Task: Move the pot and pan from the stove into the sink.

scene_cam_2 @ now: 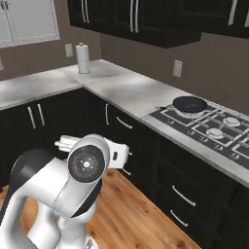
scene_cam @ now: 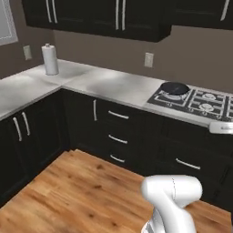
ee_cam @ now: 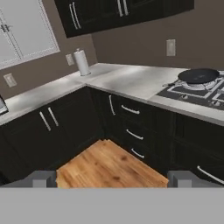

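No legible text, label, brand, number or sign in any of the three views. Surfaces checked: the stove (scene_cam: 195, 101) and its front edge, the paper towel roll (scene_cam: 50, 59), the wall outlets (scene_cam: 149, 59) and the dark cabinet doors (scene_cam_2: 36, 121); all carry plain rendered faces with no lettering. The round cap on the robot's arm joint (scene_cam_2: 86, 164) shows faint small marks, too small to read.
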